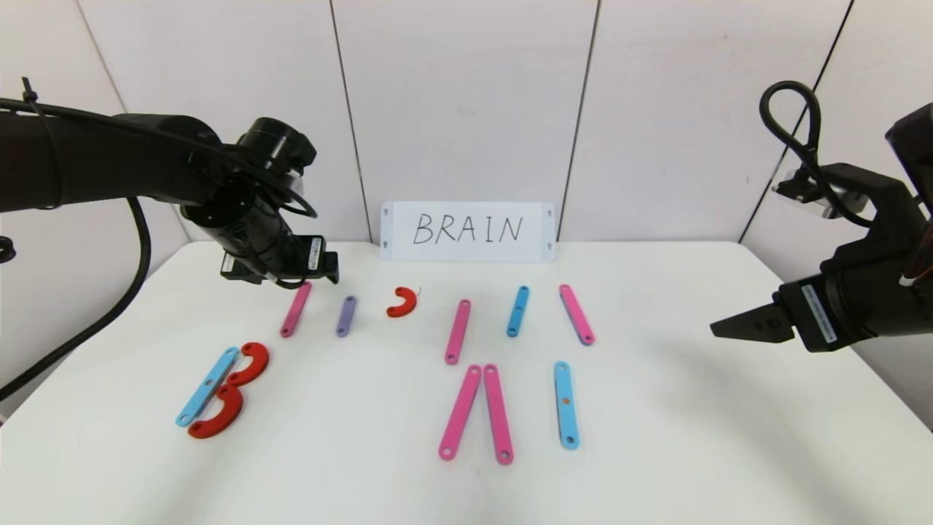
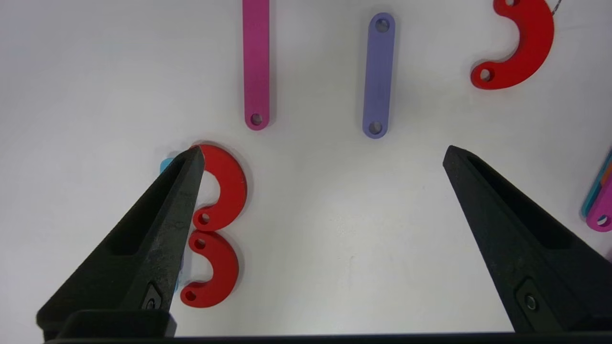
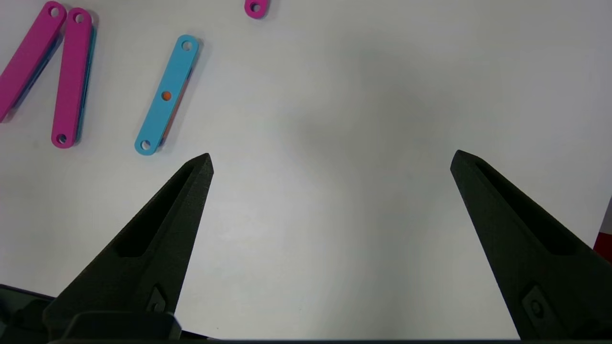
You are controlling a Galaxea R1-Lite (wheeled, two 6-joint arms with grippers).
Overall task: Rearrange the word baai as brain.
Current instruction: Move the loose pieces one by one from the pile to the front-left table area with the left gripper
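Flat plastic pieces lay spread over the white surface. At the left front, a blue strip with two red curves touching it formed a B. Behind it lay a pink strip, a purple strip and a lone red curve, each apart from the others. Toward the middle, two long pink strips met at their far ends, with another blue strip just beside them on the right. Farther back sat three more strips, pink, blue and pink. A white card reading BRAIN stood against the wall.

The left gripper hovered above the rear left pieces, its fingers spread wide and holding nothing. The right gripper hung over the bare right side, well apart from the pieces, fingers likewise wide apart and empty.
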